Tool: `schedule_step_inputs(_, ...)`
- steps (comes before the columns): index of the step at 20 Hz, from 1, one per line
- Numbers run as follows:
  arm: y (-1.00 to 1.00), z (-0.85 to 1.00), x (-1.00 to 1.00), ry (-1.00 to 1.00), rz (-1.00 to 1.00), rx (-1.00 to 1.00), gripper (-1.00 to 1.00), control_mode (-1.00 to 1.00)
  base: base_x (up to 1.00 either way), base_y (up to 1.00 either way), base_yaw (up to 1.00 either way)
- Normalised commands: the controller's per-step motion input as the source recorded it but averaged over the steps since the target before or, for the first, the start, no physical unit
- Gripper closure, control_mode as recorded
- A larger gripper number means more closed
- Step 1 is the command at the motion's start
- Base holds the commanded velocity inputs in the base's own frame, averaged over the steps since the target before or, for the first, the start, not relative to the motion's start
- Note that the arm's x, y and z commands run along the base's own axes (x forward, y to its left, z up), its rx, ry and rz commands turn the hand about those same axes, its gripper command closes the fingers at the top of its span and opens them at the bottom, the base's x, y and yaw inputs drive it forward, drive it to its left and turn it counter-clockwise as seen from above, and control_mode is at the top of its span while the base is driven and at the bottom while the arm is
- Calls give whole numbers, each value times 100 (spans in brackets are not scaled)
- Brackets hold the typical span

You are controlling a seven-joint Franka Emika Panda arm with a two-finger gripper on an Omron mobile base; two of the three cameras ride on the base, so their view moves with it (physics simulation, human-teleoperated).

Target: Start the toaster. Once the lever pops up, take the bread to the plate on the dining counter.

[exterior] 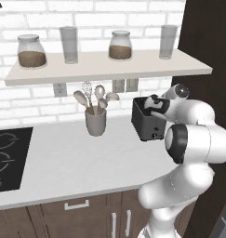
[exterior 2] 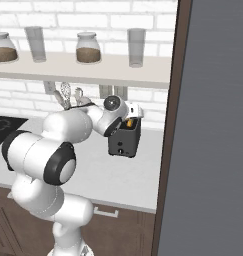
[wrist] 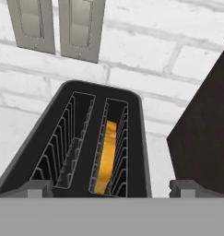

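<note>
Gripper (wrist: 111,189): over the toaster (wrist: 81,138), jaws spread wide, holding nothing
Bread (wrist: 105,156): upright, deep in the right slot
Toaster spot: counter (exterior: 77,162), beside the dark wall panel (wrist: 201,129)

A: Where do we find free room around the toaster (exterior: 145,122)?

B: To its left, open worktop (exterior: 72,160) reaches the utensil cup (exterior: 96,122).

A: And the obstacles?

B: We note the shelf (exterior: 109,69) overhead, the brick wall (wrist: 145,69) just behind, and a dark panel (wrist: 203,133) close beside its right.
</note>
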Motion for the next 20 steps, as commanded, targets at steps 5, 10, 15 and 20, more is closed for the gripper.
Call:
schedule_step_inputs(5,0,0,-2,-5,-6,0,-100,-100,0,0,0)
schedule_step_inputs(10,2,0,0,-5,-1,0,-100,-100,0,0,0)
schedule_step_inputs(15,0,0,0,0,0,0,-100,-100,0,0,0)
schedule_step_inputs(20,0,0,7,0,0,0,-100,-100,0,0,0)
